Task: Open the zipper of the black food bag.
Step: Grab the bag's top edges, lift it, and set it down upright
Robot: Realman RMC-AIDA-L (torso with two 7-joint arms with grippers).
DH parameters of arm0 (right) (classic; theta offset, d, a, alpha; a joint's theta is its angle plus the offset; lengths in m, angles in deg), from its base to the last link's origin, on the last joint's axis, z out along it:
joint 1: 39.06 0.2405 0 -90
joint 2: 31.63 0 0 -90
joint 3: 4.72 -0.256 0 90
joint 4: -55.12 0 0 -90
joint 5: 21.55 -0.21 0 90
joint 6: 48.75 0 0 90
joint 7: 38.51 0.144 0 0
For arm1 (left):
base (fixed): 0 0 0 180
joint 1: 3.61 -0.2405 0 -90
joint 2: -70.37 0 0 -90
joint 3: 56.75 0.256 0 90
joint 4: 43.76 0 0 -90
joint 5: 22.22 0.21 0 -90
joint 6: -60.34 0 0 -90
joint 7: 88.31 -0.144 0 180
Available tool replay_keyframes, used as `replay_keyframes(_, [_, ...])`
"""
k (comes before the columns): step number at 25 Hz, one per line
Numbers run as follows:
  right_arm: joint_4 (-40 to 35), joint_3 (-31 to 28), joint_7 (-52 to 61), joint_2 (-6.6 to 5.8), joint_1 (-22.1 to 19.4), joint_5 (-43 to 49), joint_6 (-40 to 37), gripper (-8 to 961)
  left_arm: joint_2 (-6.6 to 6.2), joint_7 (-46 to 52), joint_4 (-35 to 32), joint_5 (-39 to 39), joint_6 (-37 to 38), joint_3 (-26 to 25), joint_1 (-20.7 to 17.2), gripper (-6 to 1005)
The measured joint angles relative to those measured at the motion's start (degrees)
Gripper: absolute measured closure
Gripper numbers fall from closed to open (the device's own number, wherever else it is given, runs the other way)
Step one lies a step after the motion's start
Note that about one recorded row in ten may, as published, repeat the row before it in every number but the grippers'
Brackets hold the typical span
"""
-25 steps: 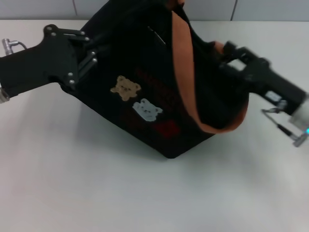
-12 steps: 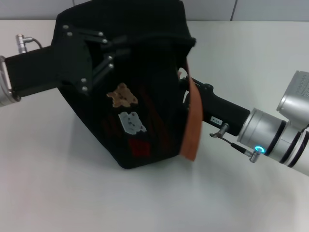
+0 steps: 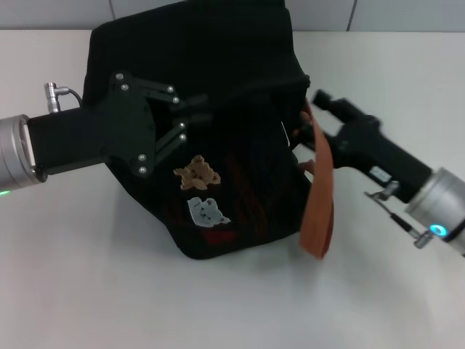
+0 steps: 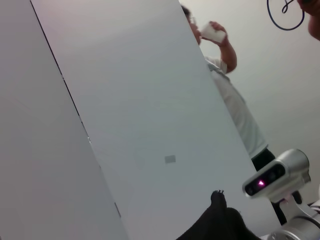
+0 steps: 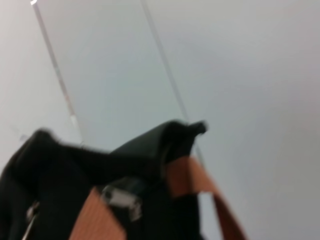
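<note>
Black left hand (image 3: 190,125) with silver screws, silver wrists, black right hand (image 3: 309,123)

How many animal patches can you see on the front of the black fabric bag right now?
2: a tan bear patch above a pale grey bear patch on the black food bag. Others may be hidden behind the left gripper.

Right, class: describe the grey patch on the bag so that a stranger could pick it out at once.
Start at the black bag in the middle of the white table, between the left claw and the right claw. On its front, low down, three small patches sit in a column. The grey patch is the middle one, below the tan bear and above the red patch.
</note>
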Motion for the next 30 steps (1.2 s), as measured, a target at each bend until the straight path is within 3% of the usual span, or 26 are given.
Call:
replay_keyframes(9, [-1.22,-2.01,0.13,-0.12,-1.04,0.03,-2.66,154,0.05,-0.12,0.33,0.29,-0.55,2.08,0.01,909])
replay_keyframes(18, [1.25,-0.38,0.95,0.08,4.64,7.29,-3.0,154,0.25,-0.14,1.78,0.21,-2.67,3.72,1.17,911])
replay_keyframes(30, [-3.76,-8.89,2.89,-0.3,-3.59,7.43,-3.75,153,0.03,-0.14,1.84,-0.31,-2.68,3.23,0.44,910])
